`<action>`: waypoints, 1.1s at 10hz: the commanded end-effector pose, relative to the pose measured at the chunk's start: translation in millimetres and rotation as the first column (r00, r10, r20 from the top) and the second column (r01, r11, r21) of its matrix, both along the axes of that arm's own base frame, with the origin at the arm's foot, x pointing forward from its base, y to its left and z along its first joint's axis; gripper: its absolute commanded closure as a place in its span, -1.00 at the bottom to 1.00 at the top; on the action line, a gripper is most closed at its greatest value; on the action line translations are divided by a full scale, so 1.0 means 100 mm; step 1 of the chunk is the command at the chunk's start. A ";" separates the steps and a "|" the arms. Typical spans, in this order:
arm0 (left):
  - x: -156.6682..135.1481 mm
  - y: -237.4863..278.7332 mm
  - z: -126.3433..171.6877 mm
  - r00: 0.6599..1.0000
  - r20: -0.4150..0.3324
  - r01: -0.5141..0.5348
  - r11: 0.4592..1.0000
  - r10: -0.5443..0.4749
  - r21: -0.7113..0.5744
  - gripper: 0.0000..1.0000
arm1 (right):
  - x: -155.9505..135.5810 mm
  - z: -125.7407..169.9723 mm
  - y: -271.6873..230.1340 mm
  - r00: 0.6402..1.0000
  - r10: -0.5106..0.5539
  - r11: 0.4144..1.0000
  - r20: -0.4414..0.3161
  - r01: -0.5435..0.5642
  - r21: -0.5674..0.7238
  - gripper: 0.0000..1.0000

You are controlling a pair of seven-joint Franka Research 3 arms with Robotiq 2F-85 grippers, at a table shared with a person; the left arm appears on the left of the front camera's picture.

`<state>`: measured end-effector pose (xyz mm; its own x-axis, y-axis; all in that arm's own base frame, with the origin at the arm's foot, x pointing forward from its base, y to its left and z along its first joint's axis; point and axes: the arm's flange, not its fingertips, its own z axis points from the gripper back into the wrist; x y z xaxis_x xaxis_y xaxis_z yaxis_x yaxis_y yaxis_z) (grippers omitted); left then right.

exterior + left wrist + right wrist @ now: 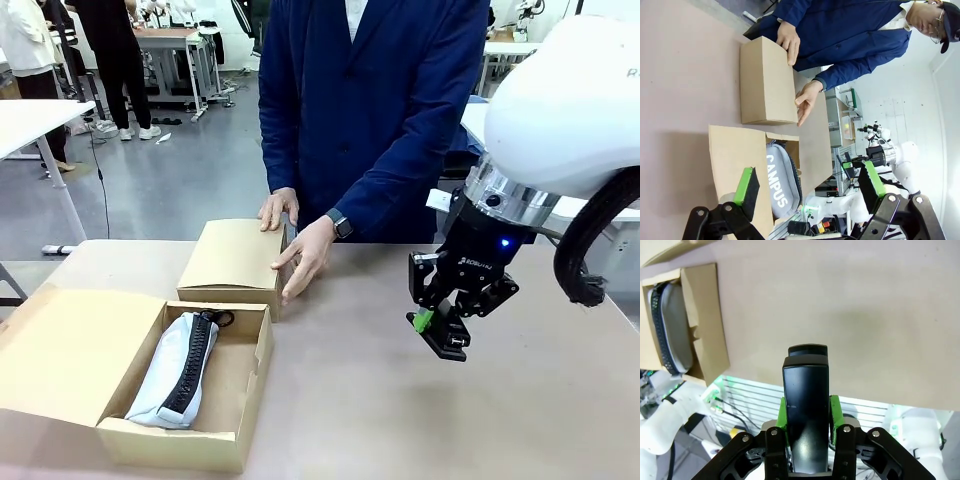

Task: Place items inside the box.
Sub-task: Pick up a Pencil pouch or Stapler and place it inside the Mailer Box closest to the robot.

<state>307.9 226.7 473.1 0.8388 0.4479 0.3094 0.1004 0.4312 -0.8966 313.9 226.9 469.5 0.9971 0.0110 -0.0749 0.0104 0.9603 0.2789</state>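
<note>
An open cardboard box (pixel 252 355) sits at the table's front left, its lid flap (pixel 70 345) folded out to the left. Inside lies a light grey zip pouch (pixel 175 375) with a black zipper; the left wrist view shows "CAMPUS" printed on the pouch (pixel 780 187). My right gripper (pixel 432 325) hangs above the table right of centre, shut on a black stapler (pixel 448 342). From the right wrist, the stapler (pixel 806 390) stands between the green pads (pixel 835 410), over bare table. My left gripper (pixel 807 180) is open on the near side of the box (pixel 735 150).
A closed brown cardboard box (pixel 235 255) stands behind the open one. The person in a blue coat rests one hand (pixel 278 208) on its back edge and the other hand (pixel 305 255) on its right side. The tabletop (pixel 400 420) stretches right.
</note>
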 end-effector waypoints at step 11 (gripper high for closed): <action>-0.01 -0.01 0.00 1.000 0.024 0.007 1.000 -0.007 -0.005 -1.00 | -0.01 -0.14 1.59 0.981 0.104 0.923 0.166 -0.158 0.352 0.41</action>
<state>307.9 226.8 473.0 0.8389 0.4481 0.3091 0.1002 0.4311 -0.8967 306.5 368.6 467.0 0.9882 0.1182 0.0976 -0.1525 0.8244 0.5451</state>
